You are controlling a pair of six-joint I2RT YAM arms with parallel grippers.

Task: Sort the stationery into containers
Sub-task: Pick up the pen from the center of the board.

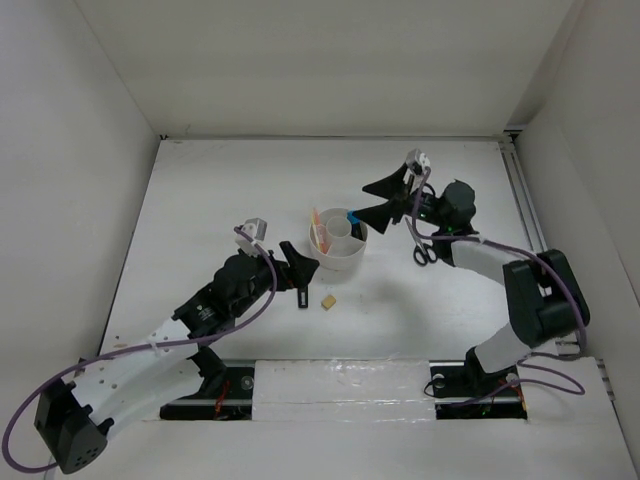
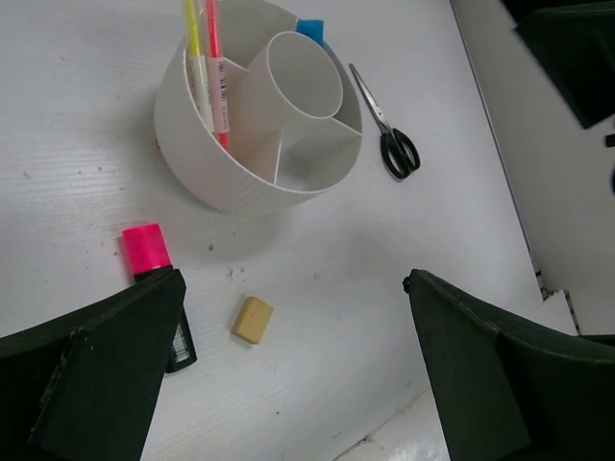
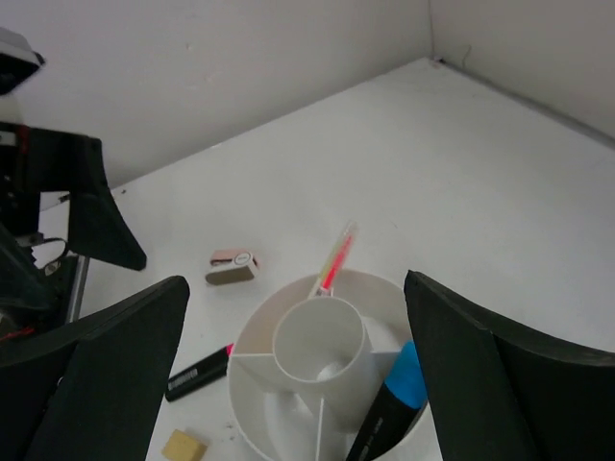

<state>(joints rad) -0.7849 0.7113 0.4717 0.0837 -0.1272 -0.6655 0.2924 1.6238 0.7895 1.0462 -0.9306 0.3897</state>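
Right fingers (image 3: 115,375) are hanging spread and empty over the white organizer (image 2: 221,173), where the blue-capped marker (image 3: 394,403) and two thin pens (image 2: 207,67) are already standing. Left fingers (image 2: 96,375), likewise released, are hovering above the pink-capped marker (image 2: 146,248) and eraser (image 2: 252,320) at lower left; scissors (image 2: 389,130) are also waiting on the counter (image 2: 384,230).

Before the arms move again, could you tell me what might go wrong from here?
The blue-capped marker leans in the organizer, close to the open right gripper; a careless move could knock it out. The pink-capped marker lies partly under the open left gripper, beside the eraser; closing now would catch neither.
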